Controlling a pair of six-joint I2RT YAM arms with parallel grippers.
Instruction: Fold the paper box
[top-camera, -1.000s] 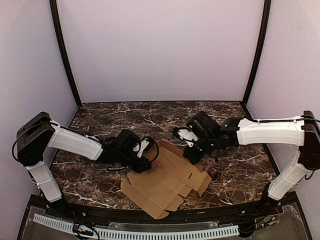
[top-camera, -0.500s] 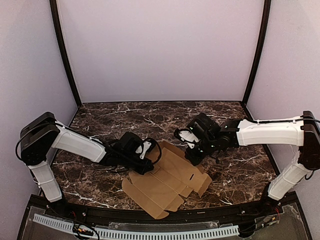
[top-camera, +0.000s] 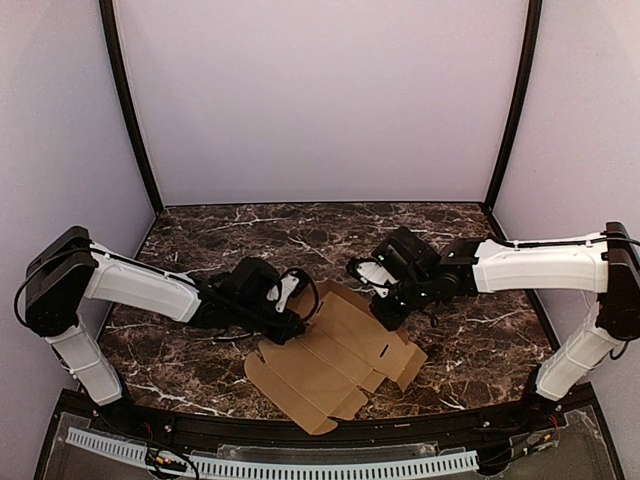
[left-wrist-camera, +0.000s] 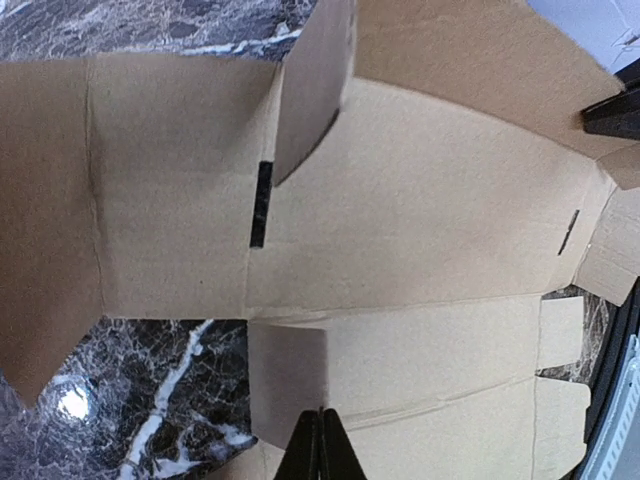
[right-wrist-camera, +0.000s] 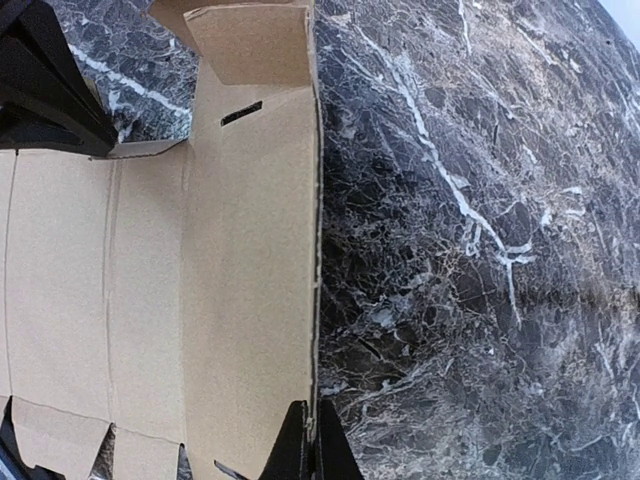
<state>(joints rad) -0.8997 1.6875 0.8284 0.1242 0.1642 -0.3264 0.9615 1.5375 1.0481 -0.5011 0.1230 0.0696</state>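
1. The paper box (top-camera: 335, 365) is lying unfolded, as a mostly flat brown die-cut sheet, on the near middle of the table, between the two arms. Its tabs and notched flaps are spreading toward the near edge.
2. In the left wrist view the paper box (left-wrist-camera: 400, 220) is filling most of the frame. Creases are dividing it into long panels, and two narrow slots (left-wrist-camera: 261, 205) are showing dark in it.
3. The long far side panel and the flaps at its end are raised from the sheet, while the rest is lying close to the surface.
4. The left gripper (top-camera: 293, 322) is reaching in low from the left. Its jaws are pressing tight together, and its tips (left-wrist-camera: 321, 420) are sitting over a small side flap. I cannot tell whether they are touching the cardboard.
5. The right gripper (top-camera: 385, 315) is coming in from the right at the far long edge of the sheet, also with no gap between its jaws. In its own view the tips (right-wrist-camera: 310, 420) are meeting right at that edge of the paper box (right-wrist-camera: 150, 300). Whether they are pinching it is unclear.
6. The table (top-camera: 250, 235) is showing dark marble with white veins.
7. Pale lilac walls (top-camera: 320, 100) are enclosing it on three sides.
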